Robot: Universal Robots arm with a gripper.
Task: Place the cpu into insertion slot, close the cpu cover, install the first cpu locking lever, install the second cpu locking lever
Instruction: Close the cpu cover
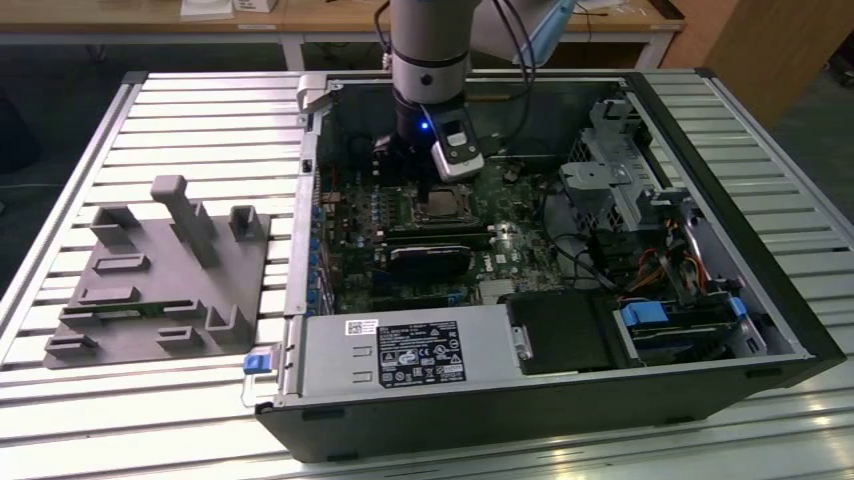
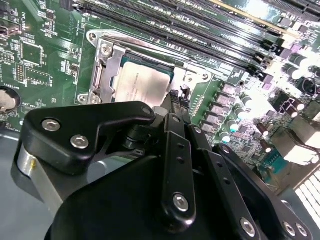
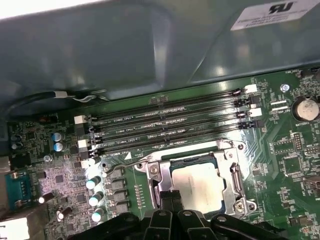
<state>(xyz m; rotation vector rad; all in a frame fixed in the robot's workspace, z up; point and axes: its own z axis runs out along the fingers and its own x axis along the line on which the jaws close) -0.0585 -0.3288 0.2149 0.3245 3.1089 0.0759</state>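
While the arm hangs inside the open computer case (image 1: 534,415) on the bench (image 1: 200,110), the tool (image 3: 168,196) has its tips together just beside the insertion slot (image 3: 192,161), where the cpu (image 3: 197,185) sits seated, the cpu cover (image 3: 235,172) lying flat around it.

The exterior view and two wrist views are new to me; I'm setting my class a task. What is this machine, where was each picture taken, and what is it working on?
The machine is a robot arm reaching into an open computer case on a slatted table, beside a grey holder block. The exterior view looks on from outside; both wrist views ride on the arm, looking past its gripper at the green board. There the cpu lies seated, the cpu cover framing it. The gripper is at the cover's edge; whether it grips anything I cannot tell.
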